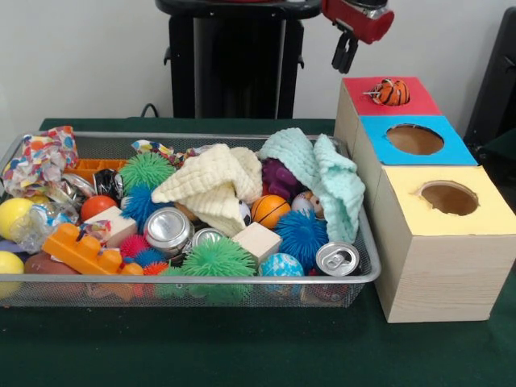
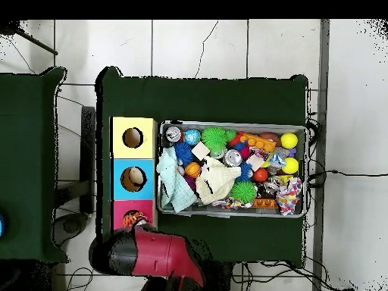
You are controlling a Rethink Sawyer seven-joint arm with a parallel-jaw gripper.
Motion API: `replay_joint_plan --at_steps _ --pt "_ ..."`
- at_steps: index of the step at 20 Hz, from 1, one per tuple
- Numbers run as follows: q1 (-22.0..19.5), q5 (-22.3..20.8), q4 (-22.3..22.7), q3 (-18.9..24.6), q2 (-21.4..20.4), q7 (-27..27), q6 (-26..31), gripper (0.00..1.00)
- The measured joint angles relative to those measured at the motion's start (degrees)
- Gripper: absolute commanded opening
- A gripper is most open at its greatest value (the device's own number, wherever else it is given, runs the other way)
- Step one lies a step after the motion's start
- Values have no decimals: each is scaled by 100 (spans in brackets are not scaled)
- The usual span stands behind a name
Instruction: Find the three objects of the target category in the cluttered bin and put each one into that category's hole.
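An orange, black-striped toy (image 1: 391, 93) sits on top of the red-topped box (image 1: 419, 101), over its hole; the same toy (image 2: 134, 220) shows in the overhead view. My gripper (image 1: 346, 53) hangs in the air up and to the left of that toy, apart from it, with nothing in it. The wire bin (image 1: 242, 279) holds mixed clutter: drink cans (image 1: 168, 230), spiky balls (image 1: 218, 258), a small basketball (image 1: 270, 211), a wooden block (image 1: 256, 240) and an orange toy brick (image 1: 81, 250). My red arm (image 2: 155, 254) covers the gripper from overhead.
A blue-topped box (image 1: 459, 149) and a yellow-topped box (image 1: 492, 214), each with a round hole, stand in a row with the red one, right of the bin. A yellow cloth (image 1: 214, 189) and a mint cloth (image 1: 322, 173) drape over items in the bin.
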Motion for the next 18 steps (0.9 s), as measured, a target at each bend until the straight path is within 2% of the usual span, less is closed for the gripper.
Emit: replay_joint_plan --at_steps 7,11,18 --pt "264 318 -1 -232 -16 106 153 0" --pt "262 507 -1 -240 11 106 155 0" --pt "354 1010 -41 -258 329 108 154 0"
